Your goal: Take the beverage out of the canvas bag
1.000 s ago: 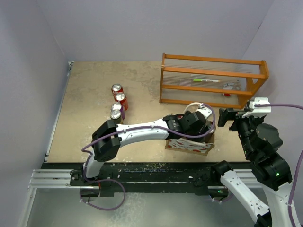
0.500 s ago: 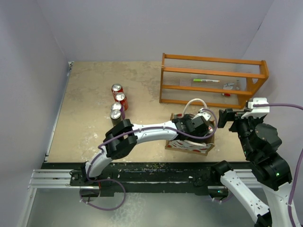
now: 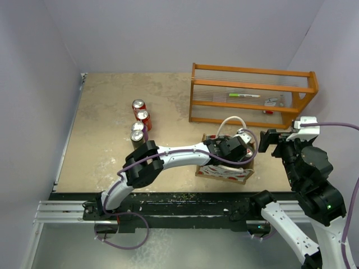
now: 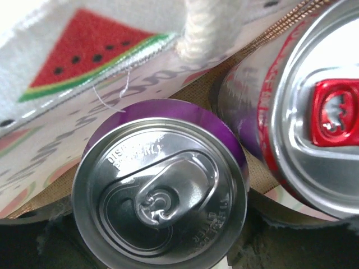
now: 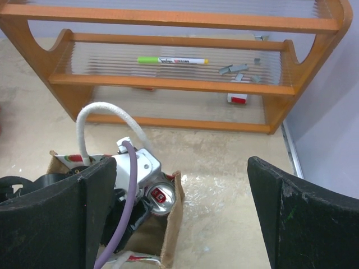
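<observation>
Can lid [image 4: 160,193] reads "DISPOSE PROPERLY"; left gripper [image 3: 235,149] state unclear, right gripper [image 5: 179,185] apart.

Top view: bright, even, diffuse light from overhead; pale walls read flat, no hard glare. Short soft shadows on the surface [image 3: 106,123] under the orange rack [image 3: 252,95] and beside the left arm [image 3: 179,154]. Sharp throughout. Left wrist view: extreme close-up. The silver lid of the purple can [image 4: 160,204] is crisp with small specular glints; the red-tabbed can [image 4: 314,112] is brighter, its rim slightly soft. White rope handle [image 4: 199,28] nearly blown out. Bottom edge falls into dark, blurred shadow. Right wrist view: well lit, rack in focus, faint sheen on the surface. Fingers [image 5: 297,224] of the right gripper [image 5: 179,165] near-black, little detail.
</observation>
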